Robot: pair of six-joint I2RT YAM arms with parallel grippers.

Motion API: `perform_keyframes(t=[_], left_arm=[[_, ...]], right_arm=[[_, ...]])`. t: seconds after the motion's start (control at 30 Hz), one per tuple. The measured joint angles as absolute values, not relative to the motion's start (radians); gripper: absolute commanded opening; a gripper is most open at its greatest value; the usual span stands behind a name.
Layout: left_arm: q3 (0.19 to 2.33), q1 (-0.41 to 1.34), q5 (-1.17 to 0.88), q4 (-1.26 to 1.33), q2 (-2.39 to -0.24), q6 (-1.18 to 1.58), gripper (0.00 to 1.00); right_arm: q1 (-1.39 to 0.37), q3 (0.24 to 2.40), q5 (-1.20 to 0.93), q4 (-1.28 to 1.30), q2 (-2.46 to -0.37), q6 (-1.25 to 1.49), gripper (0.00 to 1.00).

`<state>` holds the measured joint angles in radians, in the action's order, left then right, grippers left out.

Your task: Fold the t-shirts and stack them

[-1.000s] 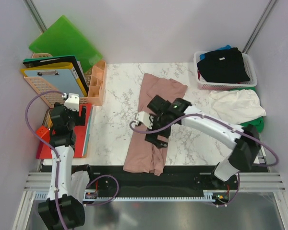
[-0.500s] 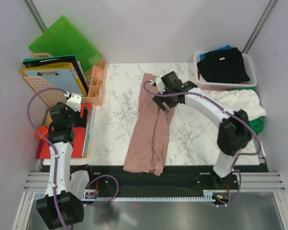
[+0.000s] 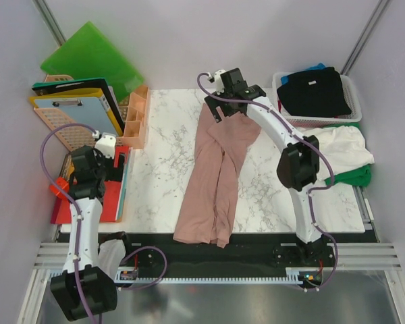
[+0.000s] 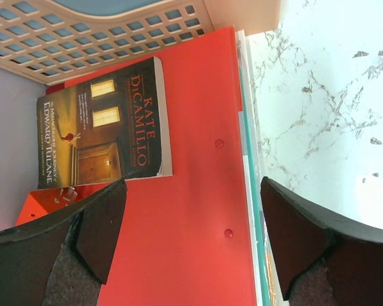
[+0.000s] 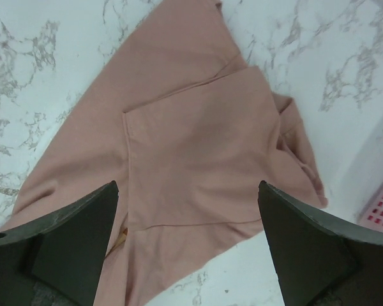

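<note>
One shirt in work: the pink t-shirt (image 3: 219,169) is narrowed into a long strip. By my reading the cross folds are yet to be made, and no stack shows on the table.
Several shirts left: a white t-shirt (image 3: 334,145) and a green t-shirt (image 3: 356,177) lie crumpled at the table's right edge. A black t-shirt (image 3: 314,91) and a sliver of a blue t-shirt (image 3: 315,67) sit in the basket (image 3: 356,101). Whether those two are folded, I cannot tell.
Room: pale panel walls (image 3: 189,40) close in three sides, with metal struts in the far corners.
Table: a white marble-patterned top (image 3: 162,148), bare to the left of the pink strip.
Pink t-shirt, position: middle of the table, running from the far edge to the near edge, where its end reaches the rim. The far end is broader, with a flap laid over it (image 5: 198,146).
Left-side clutter: a green folder (image 3: 91,57) leans on the wall behind an orange rack (image 3: 61,128). A red folder (image 4: 198,127) lies flat with a book (image 4: 102,124) on it.
Right gripper (image 3: 223,108): jaws spread wide and holding nothing, poised over the shirt's far end (image 5: 186,186).
Left gripper (image 3: 115,160): also wide and holding nothing, above the red folder (image 4: 193,185), well apart from every shirt.
</note>
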<state>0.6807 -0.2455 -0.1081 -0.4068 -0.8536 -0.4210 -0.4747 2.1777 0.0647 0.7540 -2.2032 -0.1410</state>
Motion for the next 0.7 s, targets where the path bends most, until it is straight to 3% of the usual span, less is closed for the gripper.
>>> perform_keyframes(t=[0.27,0.7], left_arm=[[0.681,-0.245,-0.11,-0.418,-0.883,-0.421,0.92],[0.664,-0.245,-0.111,-0.418,-0.883,-0.421,0.92]], right_arm=[[-0.446,2.193,0.021,0.79,-2.401,-0.048,0.98],[-0.405,2.119,-0.038,0.76,-2.392,-0.018,0.98]])
